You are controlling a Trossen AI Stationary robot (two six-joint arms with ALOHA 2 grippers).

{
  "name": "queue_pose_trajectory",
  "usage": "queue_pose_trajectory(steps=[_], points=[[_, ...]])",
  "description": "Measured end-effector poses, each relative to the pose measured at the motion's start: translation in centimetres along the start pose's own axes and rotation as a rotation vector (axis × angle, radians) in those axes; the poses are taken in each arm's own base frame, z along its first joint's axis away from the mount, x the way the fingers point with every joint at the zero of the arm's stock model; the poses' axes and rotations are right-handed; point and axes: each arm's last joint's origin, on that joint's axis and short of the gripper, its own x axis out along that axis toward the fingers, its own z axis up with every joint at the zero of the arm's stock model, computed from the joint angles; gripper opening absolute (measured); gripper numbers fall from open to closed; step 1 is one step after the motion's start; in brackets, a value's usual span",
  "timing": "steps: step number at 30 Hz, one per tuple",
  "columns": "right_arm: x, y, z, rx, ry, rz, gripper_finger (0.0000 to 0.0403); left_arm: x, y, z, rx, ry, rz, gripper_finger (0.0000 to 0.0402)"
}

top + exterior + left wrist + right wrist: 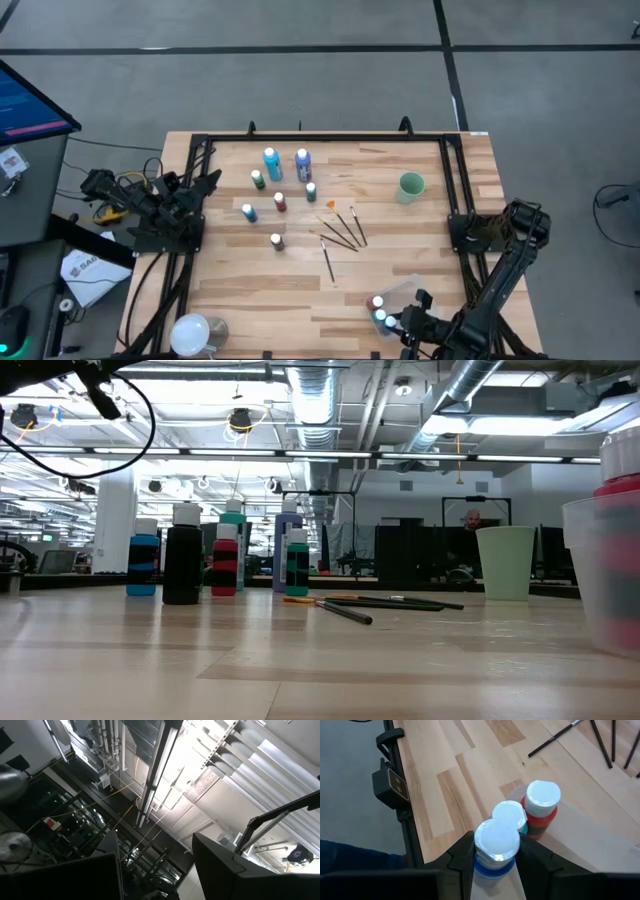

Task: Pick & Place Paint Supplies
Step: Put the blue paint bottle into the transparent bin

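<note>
- The right gripper [495, 857] is reaching into the clear plastic tub [405, 292] at the near right corner of the wooden counter [240, 290], its two dark fingers [465, 857] clamping either side of a blue paint bottle [495, 851] just under the white cap.
- Two more bottles are standing in the tub just beyond the held one: a teal bottle [510, 816] touching it, and a red bottle [541, 810] right beside that.
- The remaining paint bottles [280, 185] are standing upright in a loose cluster on the far left-centre of the counter, well apart from the right gripper; the low view is showing them lined up, with blue, black, red, teal and green bodies.
- Several thin dark-handled paintbrushes [343, 228] are lying flat in a fan near the counter's middle, between the bottle cluster and the tub, and one brush [327, 259] is lying a little apart, nearer the tub.
- A pale green cup [410, 186] is standing upright on the far right side.
- The left gripper [205, 185] is waiting at the counter's left edge, its fingers [220, 865] partly open, holding nothing and pointing up at the ceiling.
</note>
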Motion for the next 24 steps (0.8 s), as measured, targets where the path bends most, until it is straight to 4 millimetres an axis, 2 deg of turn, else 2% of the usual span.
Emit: queue_pose_trajectory(steps=[24], points=[[0.36,-0.36,-0.33,-0.032,0.002,-0.012,0.0114,0.0,-0.01,0.01,0.0,0.0,-0.001,0.0132]])
